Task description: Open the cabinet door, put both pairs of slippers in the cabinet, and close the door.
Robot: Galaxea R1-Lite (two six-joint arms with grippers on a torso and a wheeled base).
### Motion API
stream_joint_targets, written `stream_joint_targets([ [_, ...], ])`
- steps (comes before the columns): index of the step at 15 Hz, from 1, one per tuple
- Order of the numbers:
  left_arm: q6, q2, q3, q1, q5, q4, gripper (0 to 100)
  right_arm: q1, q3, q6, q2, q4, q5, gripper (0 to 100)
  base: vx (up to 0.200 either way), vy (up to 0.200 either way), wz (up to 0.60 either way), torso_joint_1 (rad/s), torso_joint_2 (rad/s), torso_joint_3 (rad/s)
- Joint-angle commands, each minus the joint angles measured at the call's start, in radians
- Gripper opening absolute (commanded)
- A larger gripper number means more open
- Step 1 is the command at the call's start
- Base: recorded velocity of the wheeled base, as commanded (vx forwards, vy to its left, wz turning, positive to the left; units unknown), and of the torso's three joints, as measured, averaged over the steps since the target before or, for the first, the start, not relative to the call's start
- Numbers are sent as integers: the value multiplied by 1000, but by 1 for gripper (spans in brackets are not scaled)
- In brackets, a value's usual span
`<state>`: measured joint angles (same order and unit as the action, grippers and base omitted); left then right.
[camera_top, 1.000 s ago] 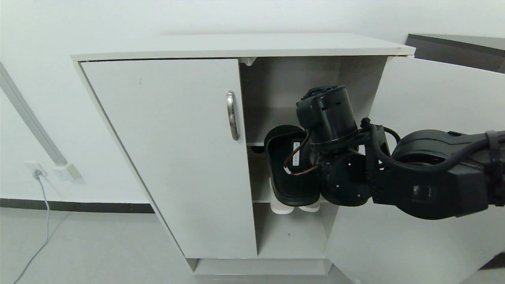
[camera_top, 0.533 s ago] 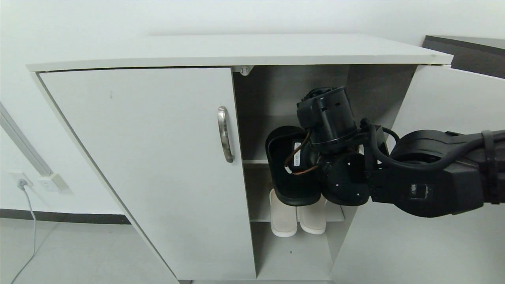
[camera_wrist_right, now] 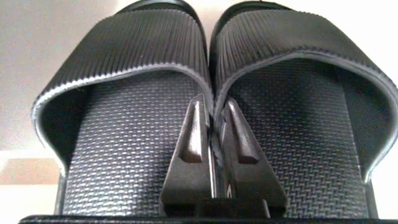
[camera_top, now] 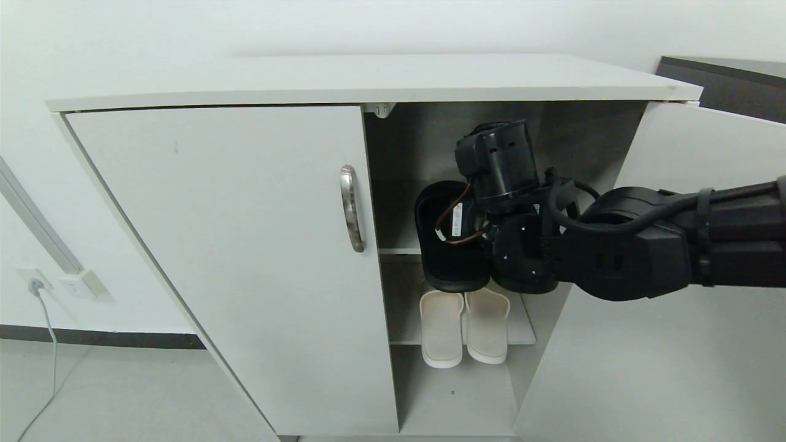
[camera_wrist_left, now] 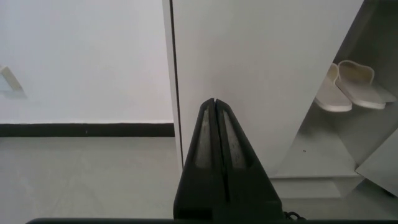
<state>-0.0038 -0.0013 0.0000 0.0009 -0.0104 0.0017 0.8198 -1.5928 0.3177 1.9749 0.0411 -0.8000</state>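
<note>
The white cabinet [camera_top: 368, 80] has its right door [camera_top: 688, 159] swung open and its left door [camera_top: 233, 245] closed. A pair of white slippers [camera_top: 463, 325] lies on the lower shelf [camera_top: 522, 331], heels outward, also seen as the white slippers [camera_wrist_left: 351, 84] from the left wrist. My right gripper [camera_wrist_right: 212, 134] is shut on the inner edges of the black slippers [camera_wrist_right: 149, 93], pinching both together. In the head view the black slippers [camera_top: 448, 245] hang at the cabinet opening, at the level of the middle shelf and just above the white pair. My left gripper [camera_wrist_left: 214, 102] is shut and empty, low in front of the closed left door.
A metal handle [camera_top: 349, 209] sits on the left door's right edge. A wall socket with a cable [camera_top: 37, 288] is at the lower left. The floor [camera_wrist_left: 87, 174] in front of the cabinet is bare. The upper shelf space [camera_top: 417, 147] holds nothing.
The head camera moved closer to the cabinet early on. My right arm has since carried the black slippers up and deeper into the opening, uncovering the white pair below.
</note>
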Motion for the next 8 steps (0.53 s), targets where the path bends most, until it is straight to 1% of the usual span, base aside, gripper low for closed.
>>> stream_joint_targets([
  [1, -1, 1, 0, 1, 0, 0, 0, -19, -75, -9, 71, -3, 5, 0, 0, 0, 0, 0, 0, 0],
  [5, -1, 1, 0, 1, 0, 0, 0, -41, -171, -28, 127, -9, 16, 0, 0, 0, 0, 0, 0, 0],
  [8, -1, 1, 0, 1, 0, 0, 0, -60, -194, -48, 144, -3, 33, 0, 0, 0, 0, 0, 0, 0],
])
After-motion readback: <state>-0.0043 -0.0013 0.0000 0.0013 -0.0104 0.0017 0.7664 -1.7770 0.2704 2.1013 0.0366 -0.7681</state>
